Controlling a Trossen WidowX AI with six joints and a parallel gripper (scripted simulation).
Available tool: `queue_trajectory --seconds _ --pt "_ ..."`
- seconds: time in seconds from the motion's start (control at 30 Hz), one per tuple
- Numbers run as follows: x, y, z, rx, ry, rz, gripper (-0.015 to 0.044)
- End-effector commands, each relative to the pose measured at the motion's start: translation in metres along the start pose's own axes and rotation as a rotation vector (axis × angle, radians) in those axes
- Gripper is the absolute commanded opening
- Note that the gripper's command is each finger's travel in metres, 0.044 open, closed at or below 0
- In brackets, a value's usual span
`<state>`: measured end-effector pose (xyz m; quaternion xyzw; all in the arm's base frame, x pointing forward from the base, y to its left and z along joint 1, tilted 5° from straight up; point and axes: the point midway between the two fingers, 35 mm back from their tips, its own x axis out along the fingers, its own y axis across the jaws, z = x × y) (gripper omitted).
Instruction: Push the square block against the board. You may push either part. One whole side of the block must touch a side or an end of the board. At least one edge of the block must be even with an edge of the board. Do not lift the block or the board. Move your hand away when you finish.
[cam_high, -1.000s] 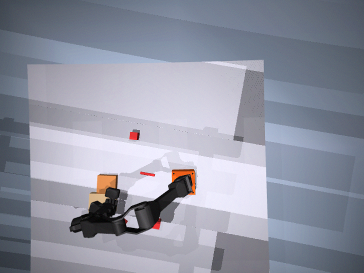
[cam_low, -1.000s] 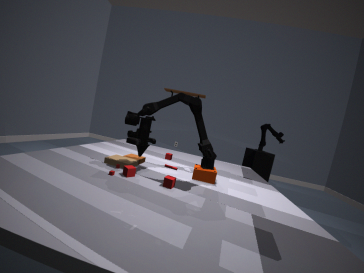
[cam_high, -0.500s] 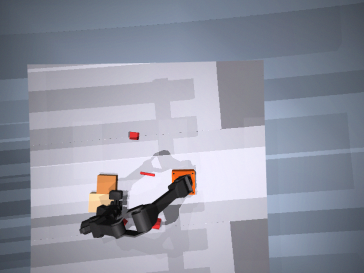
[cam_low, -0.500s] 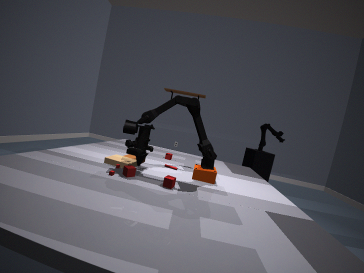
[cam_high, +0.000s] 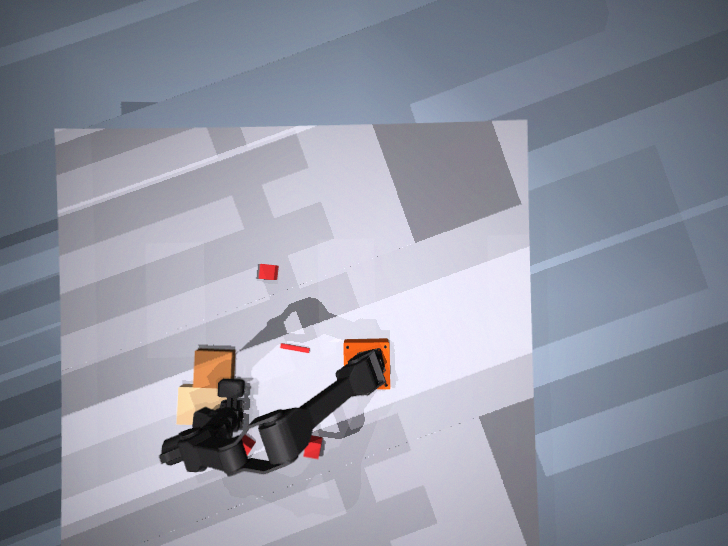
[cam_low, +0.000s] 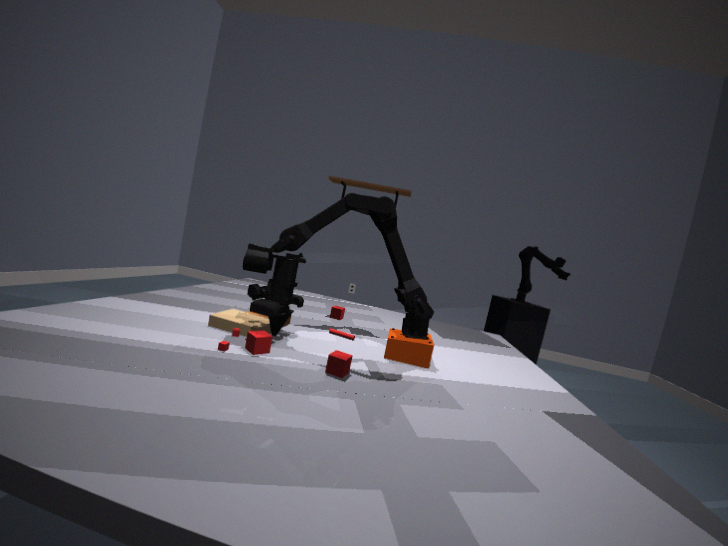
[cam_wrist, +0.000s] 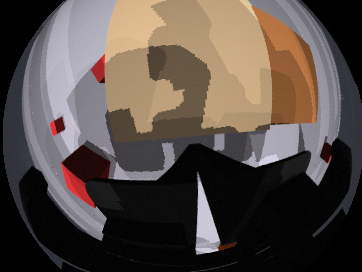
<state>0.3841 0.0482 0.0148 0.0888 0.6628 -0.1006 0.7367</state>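
Note:
The light tan board (cam_high: 184, 404) (cam_low: 226, 319) (cam_wrist: 227, 55) lies flat at the left of the table, partly covered by the arm in the top view. The orange-brown square block (cam_high: 214, 367) (cam_wrist: 295, 75) lies along one long side of it, with no gap seen between them. In the wrist view their near edges look almost even; whether they are exactly even I cannot tell. In the exterior view the block is mostly hidden behind the hand. My gripper (cam_low: 276, 332) (cam_wrist: 193, 149) is shut and empty, pointing down low beside the board's near end, with a small gap seen in the wrist view.
Red cubes (cam_high: 312, 447) (cam_low: 258, 342) (cam_wrist: 82, 175) and smaller red ones (cam_low: 223, 346) (cam_wrist: 57, 126) lie near the hand. Another red cube (cam_high: 267, 272) (cam_low: 336, 312) lies farther off. A thin red stick (cam_high: 295, 347) (cam_low: 341, 333) lies between block and orange arm base (cam_low: 408, 351).

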Motion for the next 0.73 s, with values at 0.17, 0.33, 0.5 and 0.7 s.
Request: queue_trajectory --seconds 0.17,0.33,0.5,0.7 --pt "-0.001 0.0 0.01 -0.003 -0.004 -0.002 0.0" --pt "-0.001 0.0 0.015 -0.003 -0.004 -0.002 0.0" --pt "-0.001 0.0 0.019 -0.003 -0.004 -0.002 0.0" --pt "-0.001 0.0 0.012 -0.003 -0.004 -0.002 0.0"
